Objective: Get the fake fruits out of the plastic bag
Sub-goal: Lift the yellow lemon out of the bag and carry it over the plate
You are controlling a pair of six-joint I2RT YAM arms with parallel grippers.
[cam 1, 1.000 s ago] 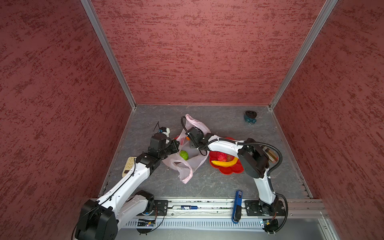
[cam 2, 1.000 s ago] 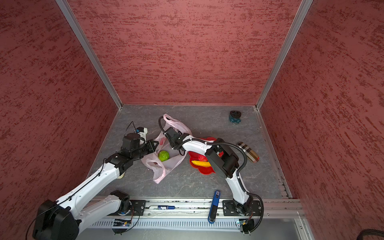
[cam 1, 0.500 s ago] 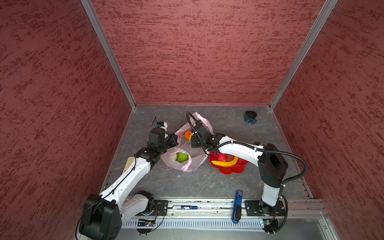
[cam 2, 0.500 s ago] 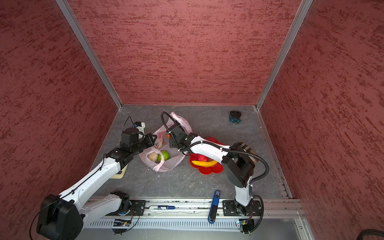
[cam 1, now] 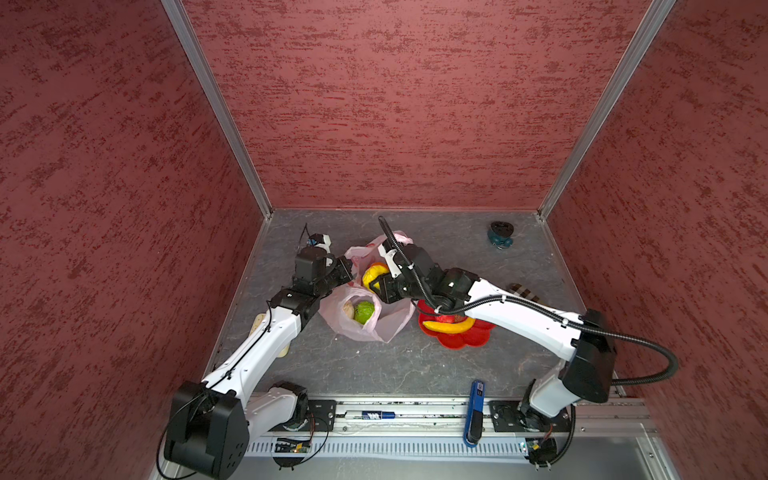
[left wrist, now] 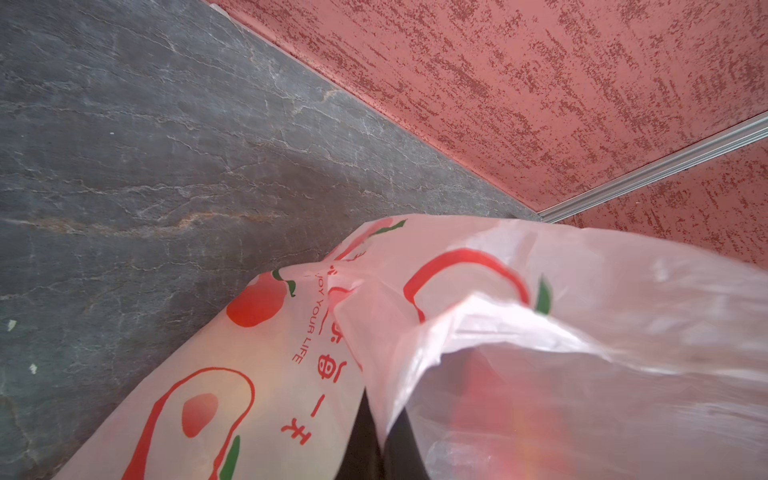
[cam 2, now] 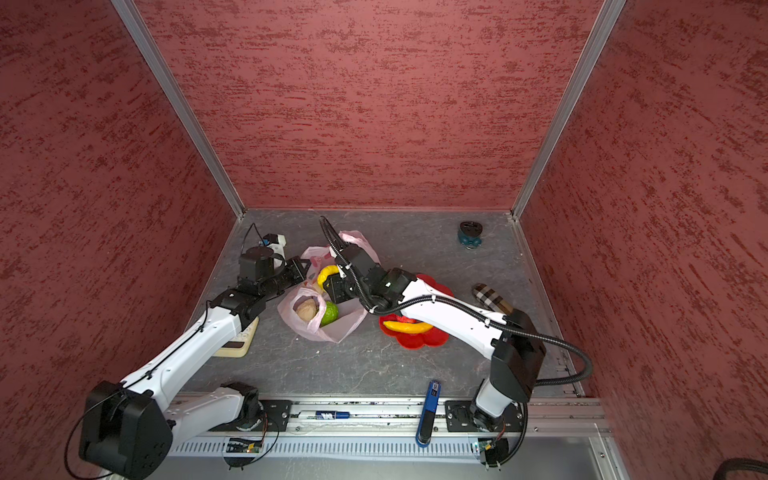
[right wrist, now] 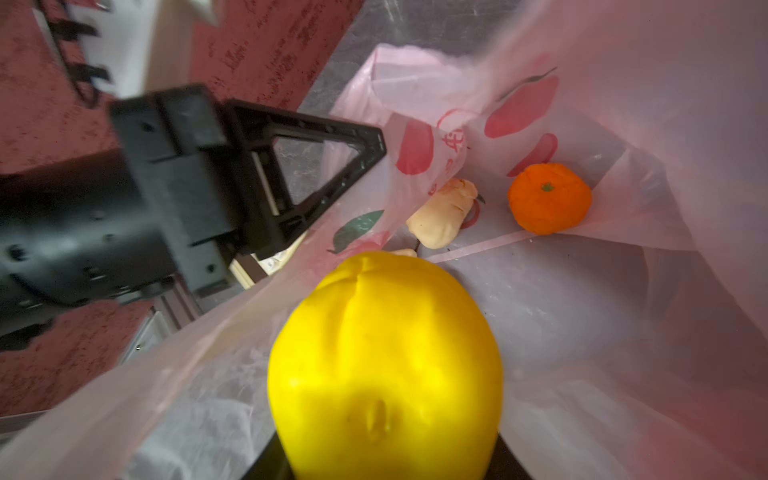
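Two grippers engaged. Left gripper (cam 1: 348, 272): pinched tight on the rim of the thin, crinkly pale-pink plastic bag (cam 1: 390, 322), near the middle of the grey table (cam 1: 374, 365); film likely limp, slippery. Right gripper (cam 1: 379, 285): half-closed across the sides of the smooth yellow lemon-like fruit (cam 1: 371, 274), above the bag mouth; probably light, rigid.
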